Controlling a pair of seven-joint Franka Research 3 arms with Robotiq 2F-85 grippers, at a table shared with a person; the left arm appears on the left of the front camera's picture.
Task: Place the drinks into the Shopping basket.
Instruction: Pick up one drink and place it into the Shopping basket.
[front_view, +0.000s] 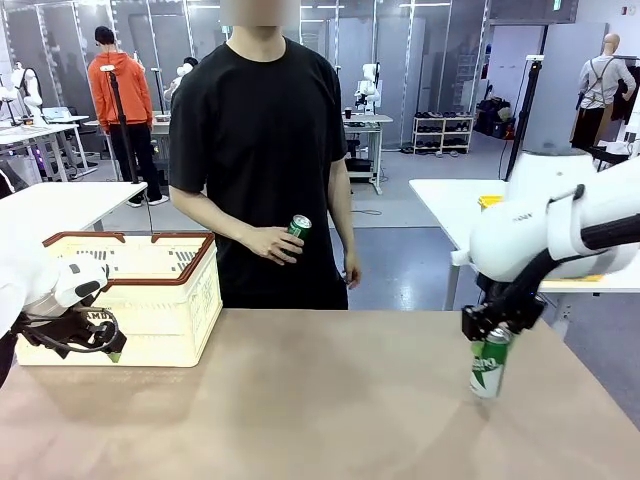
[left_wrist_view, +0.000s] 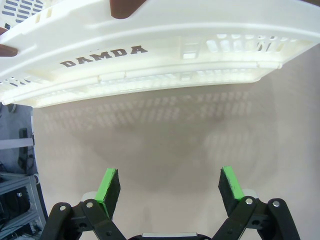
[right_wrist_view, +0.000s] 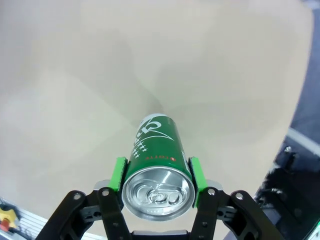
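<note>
On the tan table (front_view: 330, 410) the task looks barely begun: the right gripper (right_wrist_view: 157, 175) clamps its green pads (right_wrist_view: 119, 174) around a green can (right_wrist_view: 156, 147) just below its silver top, well apart from the Shopping basket (left_wrist_view: 165, 55), which stands just beyond the wide-open, empty fingers (left_wrist_view: 111, 189) of the left gripper (left_wrist_view: 170, 186), while the person's hand (front_view: 272, 243) holds another green can (front_view: 299, 226).

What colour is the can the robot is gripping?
Green can with white lettering and a silver top; clearest in the right wrist view.
</note>
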